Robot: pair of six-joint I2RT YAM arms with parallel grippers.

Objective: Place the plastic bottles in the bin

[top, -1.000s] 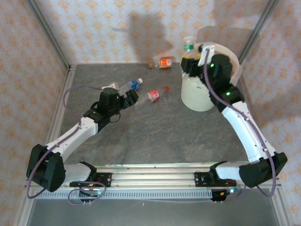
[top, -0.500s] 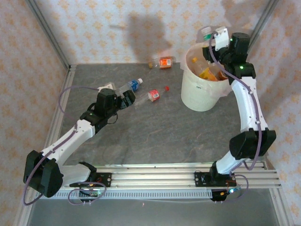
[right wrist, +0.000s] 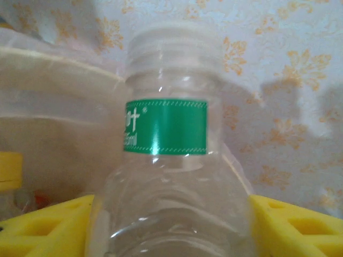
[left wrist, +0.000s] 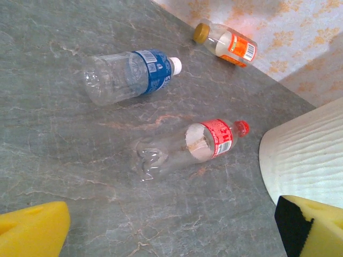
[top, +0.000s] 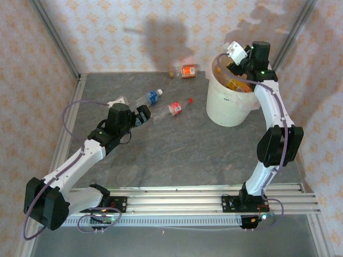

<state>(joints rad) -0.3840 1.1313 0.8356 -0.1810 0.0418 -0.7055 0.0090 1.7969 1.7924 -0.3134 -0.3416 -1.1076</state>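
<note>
Green-labelled bottle [right wrist: 166, 128], clear, neck upward in the right wrist view, lodged between the yellow fingers [right wrist: 48, 225] of the right gripper [right wrist: 171, 225]. Flanked closely by a pad on each side; cannot tell whether pinched or merely lying loose between them. Held up over the far side of the bin [top: 228, 104] in the top view, against the patterned back wall [top: 134, 32]. Cream-white outside, thick-rimmed, standing at the far right of the grey table [top: 177, 155]. Inside, orange-labelled pieces [top: 237, 83] showing under the rim, too jumbled to count.

Across the table, left gripper [left wrist: 171, 235] spread wide, yellow fingertips at the two lower corners of its wrist view, nothing between them. Hovering well above the table, aimed at the bottles lying ahead of it. Nearest, red-labelled bottle [left wrist: 187, 147], clear, on its side, red cap toward the bin, close to the bin's wall but apart from it. Beyond it, blue-labelled bottle [left wrist: 128, 75], also on its side, white cap, well apart from the red one. Farthest back, orange-labelled bottle [left wrist: 228, 43] with a brownish cap, lying close against the foot of the back wall, left of the bin.
</note>
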